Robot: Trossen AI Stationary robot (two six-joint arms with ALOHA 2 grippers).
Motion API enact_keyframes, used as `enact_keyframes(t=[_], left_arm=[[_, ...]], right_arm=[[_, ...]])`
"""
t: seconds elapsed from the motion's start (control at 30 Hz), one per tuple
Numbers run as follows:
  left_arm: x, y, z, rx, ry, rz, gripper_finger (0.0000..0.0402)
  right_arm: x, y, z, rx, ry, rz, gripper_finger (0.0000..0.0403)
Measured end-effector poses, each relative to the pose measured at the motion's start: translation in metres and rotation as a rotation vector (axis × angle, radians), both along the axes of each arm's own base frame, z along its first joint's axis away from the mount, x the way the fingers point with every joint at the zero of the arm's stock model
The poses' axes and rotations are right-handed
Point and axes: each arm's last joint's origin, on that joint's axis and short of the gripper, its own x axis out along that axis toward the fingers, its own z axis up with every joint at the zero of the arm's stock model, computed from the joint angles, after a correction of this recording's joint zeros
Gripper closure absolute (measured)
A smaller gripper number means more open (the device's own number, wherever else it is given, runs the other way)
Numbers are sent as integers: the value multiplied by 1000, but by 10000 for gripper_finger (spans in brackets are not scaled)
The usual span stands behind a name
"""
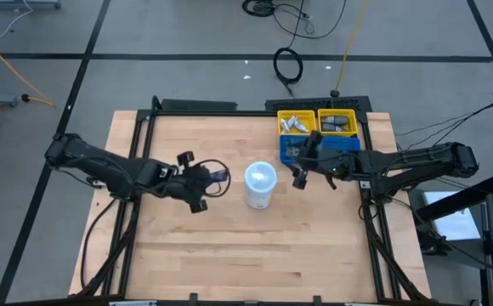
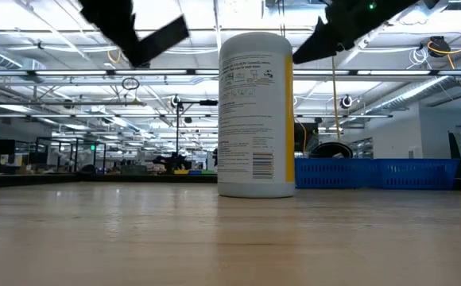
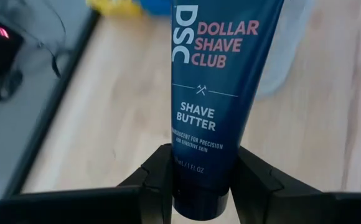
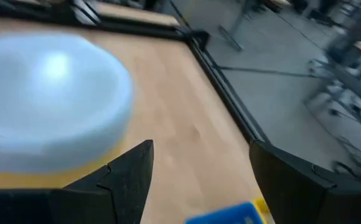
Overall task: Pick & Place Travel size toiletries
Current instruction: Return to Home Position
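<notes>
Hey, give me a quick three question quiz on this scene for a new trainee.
1. True or false: the left hand is shut on a dark blue tube.
2. What stands on the table between the two hands? A) white tub B) red mug C) kettle
3. Fill in: the right hand is ____ and holds nothing.
Key: 1 true; 2 A; 3 open.
</notes>
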Motion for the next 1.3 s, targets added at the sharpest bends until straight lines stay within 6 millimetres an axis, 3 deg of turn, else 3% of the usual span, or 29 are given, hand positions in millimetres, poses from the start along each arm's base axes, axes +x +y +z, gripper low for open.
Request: enact_keyframes(t=[0.3, 0.67, 0.9, 1.3], left_arm=[[27, -6, 42, 103, -322, -180, 295], [43, 0, 70, 161, -603, -246, 295], [64, 3, 69, 156, -705, -297, 295], [104, 9, 37, 159, -719, -282, 295]], right_arm=[[8, 5, 15, 69, -177, 179, 149], [13, 16, 35, 82, -395, 313, 149], [29, 29, 35, 47, -510, 369, 149], [50, 39, 26, 29, -596, 397, 149]])
